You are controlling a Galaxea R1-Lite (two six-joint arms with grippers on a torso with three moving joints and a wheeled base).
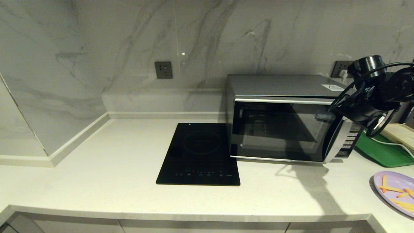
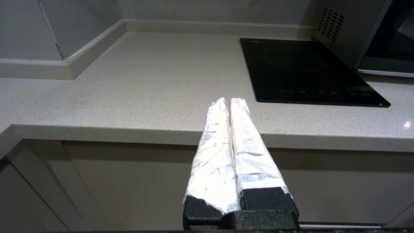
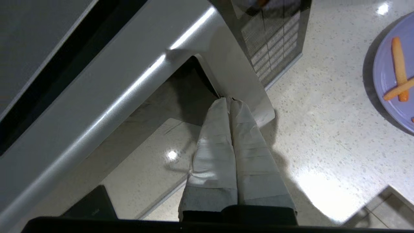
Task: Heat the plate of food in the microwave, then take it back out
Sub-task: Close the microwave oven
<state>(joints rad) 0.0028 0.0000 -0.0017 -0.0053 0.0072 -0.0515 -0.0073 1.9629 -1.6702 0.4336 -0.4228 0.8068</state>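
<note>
The silver microwave [image 1: 281, 129] stands on the counter at centre-right, and its dark glass door looks slightly ajar. My right gripper [image 3: 230, 99] is shut with nothing in it. Its taped fingertips rest against the silver strip [image 3: 241, 81] at the door's right edge, beside the button panel [image 3: 275, 38]. In the head view the right arm [image 1: 368, 97] hangs over the microwave's upper right corner. The lilac plate of food [image 1: 396, 191] with orange sticks lies on the counter at the far right, also seen in the right wrist view [image 3: 399, 74]. My left gripper [image 2: 229, 101] is shut and parked above and in front of the counter's front edge.
A flat black induction cooktop [image 1: 200, 155] lies just left of the microwave. A green tray [image 1: 385, 152] with a beige object [image 1: 399, 134] and a white cable sits behind the plate. Marble walls enclose the counter at the back and left.
</note>
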